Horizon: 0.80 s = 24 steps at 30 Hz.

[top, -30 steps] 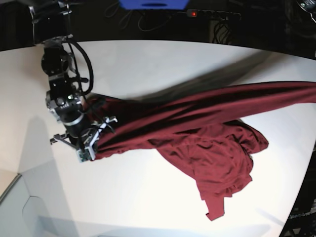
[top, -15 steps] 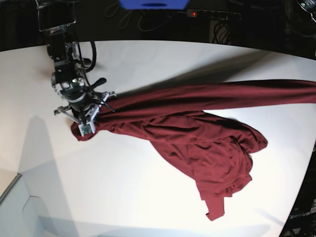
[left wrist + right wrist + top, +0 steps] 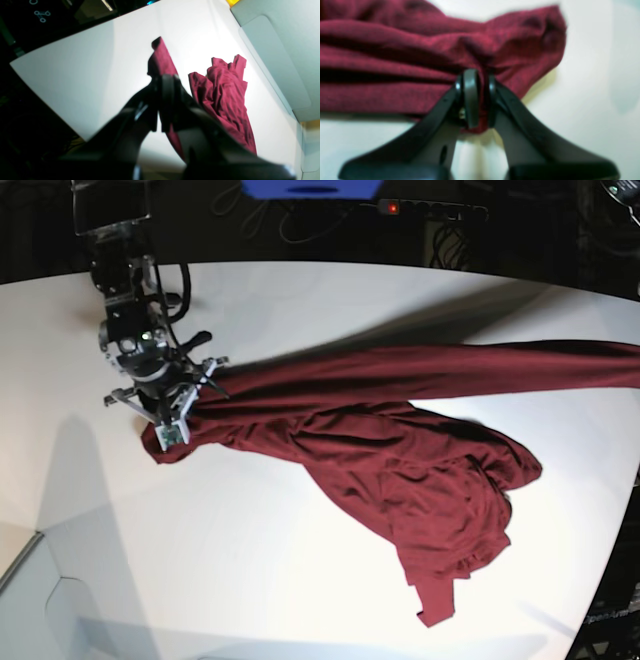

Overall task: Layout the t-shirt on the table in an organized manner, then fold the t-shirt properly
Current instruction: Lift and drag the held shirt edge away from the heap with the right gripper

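The maroon t-shirt (image 3: pixel 420 470) stretches across the white table (image 3: pixel 300 310) from the left to the right edge of the base view. Its bunched bulk lies at centre right. My right gripper (image 3: pixel 172 430) is at the shirt's left end, low over the table. In the right wrist view its fingers (image 3: pixel 471 95) stand close together with a fold of the t-shirt (image 3: pixel 420 50) pinched between them. My left gripper (image 3: pixel 160 80) is raised above the table (image 3: pixel 87 62), shut on a narrow strip of the t-shirt (image 3: pixel 225 100), and the rest hangs down to the surface. The left arm is outside the base view.
A blue object (image 3: pixel 310 188) and a power strip with a red light (image 3: pixel 392 207) sit beyond the table's far edge. A grey panel (image 3: pixel 40 600) borders the near left corner. A pale grey panel (image 3: pixel 275 37) runs along the table in the left wrist view.
My right gripper carried its end of the shirt toward the far left of the table, then nearly stopped. The stretched band of fabric shifted with it. The bunched part stayed put.
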Available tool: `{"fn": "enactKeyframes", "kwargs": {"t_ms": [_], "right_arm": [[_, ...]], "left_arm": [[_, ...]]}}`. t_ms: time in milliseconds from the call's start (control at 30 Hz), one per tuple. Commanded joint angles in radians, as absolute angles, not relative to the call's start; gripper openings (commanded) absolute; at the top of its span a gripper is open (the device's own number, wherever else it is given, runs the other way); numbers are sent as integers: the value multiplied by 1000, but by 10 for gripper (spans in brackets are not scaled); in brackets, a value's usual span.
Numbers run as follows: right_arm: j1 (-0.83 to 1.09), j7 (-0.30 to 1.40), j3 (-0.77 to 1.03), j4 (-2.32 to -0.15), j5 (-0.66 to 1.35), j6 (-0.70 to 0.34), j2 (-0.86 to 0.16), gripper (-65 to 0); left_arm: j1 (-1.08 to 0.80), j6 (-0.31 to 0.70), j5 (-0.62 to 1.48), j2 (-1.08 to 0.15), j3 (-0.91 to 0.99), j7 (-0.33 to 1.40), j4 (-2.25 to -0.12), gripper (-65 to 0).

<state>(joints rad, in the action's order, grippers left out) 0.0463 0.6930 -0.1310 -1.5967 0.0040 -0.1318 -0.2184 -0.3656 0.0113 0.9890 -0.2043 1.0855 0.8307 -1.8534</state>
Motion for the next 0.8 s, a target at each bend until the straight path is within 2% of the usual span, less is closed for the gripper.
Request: {"fn": "enactKeyframes", "kwargs": {"t_ms": [0, 67, 133, 233, 333, 400, 467, 600, 767], "right_arm": [[30, 677, -125, -1616, -1, -127, -226, -572], [33, 680, -125, -1621, -1, -128, -225, -570], [36, 682, -125, -1641, -1, -130, -225, -539], [56, 680, -125, -1682, -1, -130, -226, -427], [87, 674, -125, -1761, -1, -130, -226, -281], [93, 674, -125, -1794, -1, -130, -226, -222], [90, 674, -125, -1808, -1, -130, -226, -200], [39, 682, -125, -1778, -1, -130, -226, -199], [-64, 684, -125, -1647, -1, -130, -226, -199]], "left_arm": [[-367, 5, 1021, -223, 1092, 809, -1873, -648], [-366, 5, 1021, -223, 1092, 809, -1873, -648], [-366, 5, 1021, -223, 1092, 809, -1873, -648], [-366, 5, 1021, -223, 1092, 809, -1873, -648], [-366, 5, 1021, -223, 1092, 809, -1873, -648], [-366, 5, 1021, -222, 1092, 809, -1873, -648], [-366, 5, 1021, -222, 1092, 809, -1873, -648], [-366, 5, 1021, -222, 1092, 809, -1873, -648], [-366, 5, 1021, -222, 1092, 809, -1871, -648]]}}
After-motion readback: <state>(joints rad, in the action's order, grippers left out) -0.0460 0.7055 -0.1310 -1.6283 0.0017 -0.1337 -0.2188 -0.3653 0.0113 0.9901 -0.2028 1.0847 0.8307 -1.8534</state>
